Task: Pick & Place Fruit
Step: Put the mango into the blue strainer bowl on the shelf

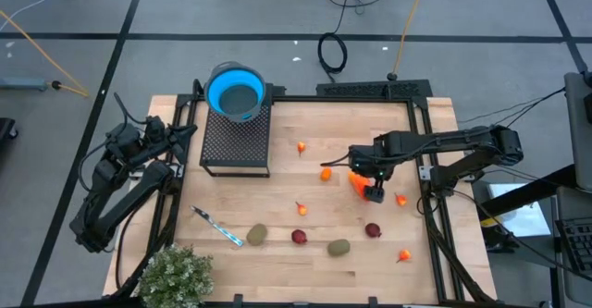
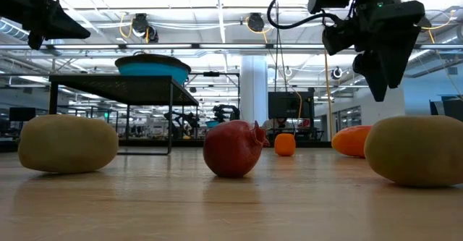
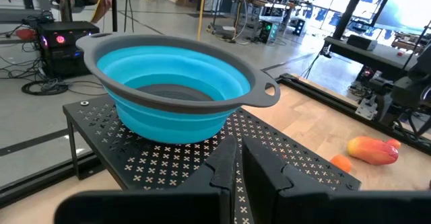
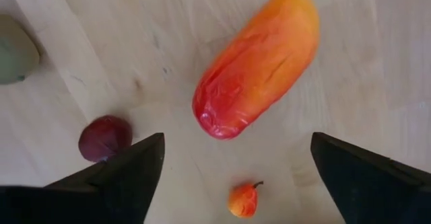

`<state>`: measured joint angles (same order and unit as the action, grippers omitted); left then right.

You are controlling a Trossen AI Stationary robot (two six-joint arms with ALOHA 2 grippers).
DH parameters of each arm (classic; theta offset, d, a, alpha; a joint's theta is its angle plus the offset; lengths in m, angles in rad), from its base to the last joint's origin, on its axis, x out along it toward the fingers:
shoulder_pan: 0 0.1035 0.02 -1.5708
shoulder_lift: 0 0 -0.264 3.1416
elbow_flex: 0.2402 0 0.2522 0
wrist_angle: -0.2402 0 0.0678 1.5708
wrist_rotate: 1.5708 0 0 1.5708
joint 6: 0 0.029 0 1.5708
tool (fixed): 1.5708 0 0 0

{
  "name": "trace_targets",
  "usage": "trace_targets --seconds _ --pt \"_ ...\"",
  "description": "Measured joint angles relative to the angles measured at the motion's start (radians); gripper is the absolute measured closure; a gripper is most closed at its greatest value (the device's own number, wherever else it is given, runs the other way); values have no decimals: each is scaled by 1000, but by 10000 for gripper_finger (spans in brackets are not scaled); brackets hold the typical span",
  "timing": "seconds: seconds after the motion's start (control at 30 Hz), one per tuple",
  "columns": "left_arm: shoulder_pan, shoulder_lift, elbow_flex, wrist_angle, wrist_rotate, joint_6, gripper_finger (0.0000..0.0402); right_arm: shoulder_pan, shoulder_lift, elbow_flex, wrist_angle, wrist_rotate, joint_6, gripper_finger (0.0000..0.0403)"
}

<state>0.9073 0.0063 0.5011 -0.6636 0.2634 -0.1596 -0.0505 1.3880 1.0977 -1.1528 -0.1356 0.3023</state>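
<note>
The right gripper [image 1: 368, 186] is being held wide open directly above the long red-orange fruit [image 4: 259, 61], which is lying untouched on the table [image 1: 435, 262] toward its right edge. The left gripper [image 3: 237, 165] is being kept closed and empty off the table's left edge, facing the blue bowl [image 3: 176, 83] on the black stand [image 1: 236, 146] at the back edge.

High view looked straight down over the whole wooden table [image 1: 277, 252]. Low view sat at tabletop level, facing the room. Left wrist faced the blue collapsible bowl [image 3: 172, 89] ahead. Right wrist looked down, close, on the long red-orange fruit [image 4: 259, 62], shared with high view.
</note>
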Motion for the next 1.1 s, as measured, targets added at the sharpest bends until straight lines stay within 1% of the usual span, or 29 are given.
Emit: trace_targets --seconds 0.07,0.13,0.33,0.43,0.6,0.73,0.93,1.0,1.1 --pt "0 0 0 0 0 0 378 0 0 0 17 0 11 13" --pt "0 0 0 0 0 0 378 0 0 0 36 2 27 7" --pt "0 0 0 0 4 0 378 0 0 0 107 7 80 11" --pt "0 0 0 0 24 0 378 0 0 0 109 4 76 8" --pt "0 0 0 0 27 0 378 0 0 0 111 10 72 6" --pt "0 0 0 0 27 2 378 0 0 0 114 58 91 6" --pt "0 0 0 0 27 8 378 0 0 0 154 63 98 6" --pt "0 0 0 0 27 8 378 0 -1 -10 168 77 98 6" --pt "0 0 0 0 27 8 378 0 -1 -58 213 87 103 5"
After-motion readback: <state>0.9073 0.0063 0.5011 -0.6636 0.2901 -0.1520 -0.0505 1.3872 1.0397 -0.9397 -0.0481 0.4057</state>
